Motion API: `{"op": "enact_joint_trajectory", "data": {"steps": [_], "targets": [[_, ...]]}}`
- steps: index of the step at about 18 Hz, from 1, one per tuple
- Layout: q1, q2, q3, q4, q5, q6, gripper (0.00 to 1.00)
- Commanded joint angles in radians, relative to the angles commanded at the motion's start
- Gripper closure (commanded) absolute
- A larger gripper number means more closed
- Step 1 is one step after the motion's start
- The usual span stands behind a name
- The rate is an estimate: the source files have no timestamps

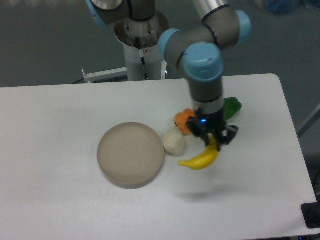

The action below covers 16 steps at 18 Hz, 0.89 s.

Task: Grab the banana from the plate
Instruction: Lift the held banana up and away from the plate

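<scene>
The yellow banana (201, 158) hangs from my gripper (213, 140), which is shut on its upper end. The banana is held above the table, to the right of the plate, with its shadow on the table below. The beige plate (130, 154) lies left of it and holds nothing.
A white egg-shaped object (173, 140) sits at the plate's right rim. A round orange fruit (183, 120) lies behind it, beside the gripper. A green object (231, 108) shows behind the arm. The robot base (142, 50) stands at the table's far edge.
</scene>
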Motion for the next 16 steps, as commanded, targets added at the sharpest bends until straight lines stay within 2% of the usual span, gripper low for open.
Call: {"op": "enact_joint_trajectory", "data": {"steps": [7,16], "targets": [[0.003,-0.026,0.038,0.0,0.008,0.014,0.68],[0.005,-0.037,0.051,0.002,0.008,0.014,0.68]]}}
